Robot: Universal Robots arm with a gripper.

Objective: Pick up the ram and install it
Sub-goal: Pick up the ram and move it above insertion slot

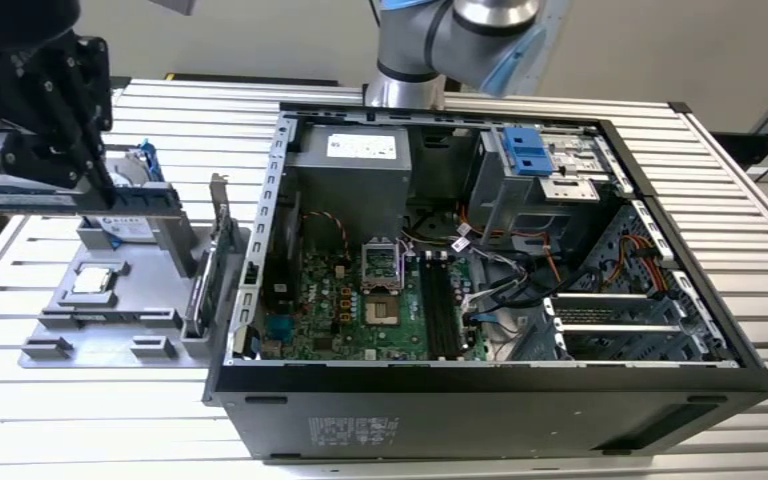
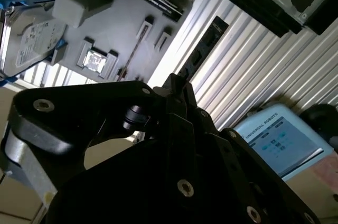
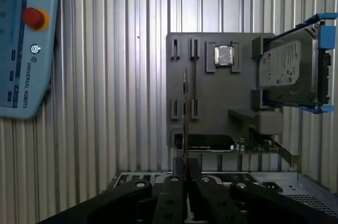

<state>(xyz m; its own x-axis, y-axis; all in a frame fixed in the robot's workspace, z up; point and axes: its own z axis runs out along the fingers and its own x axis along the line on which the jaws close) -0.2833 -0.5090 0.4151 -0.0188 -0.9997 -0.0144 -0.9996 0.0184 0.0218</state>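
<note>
Ram (image 1: 31,198), one long, flat, very thin dark circuit-board stick, sits clamped between my black metal fingers, with my gripper (image 1: 84,180) at ten o'clock from the one open black steel tower case (image 1: 491,400) in the exterior view. Its long axis runs almost level there, nine o'clock to three o'clock, over the matte grey slotted tray (image 1: 104,310). That tray carries one square silver processor chip (image 1: 95,281), one silver hard drive in a blue frame (image 1: 128,222) and one upright card with a metal bracket (image 1: 219,215), all on the ribbed aluminium table (image 1: 197,110).
</note>
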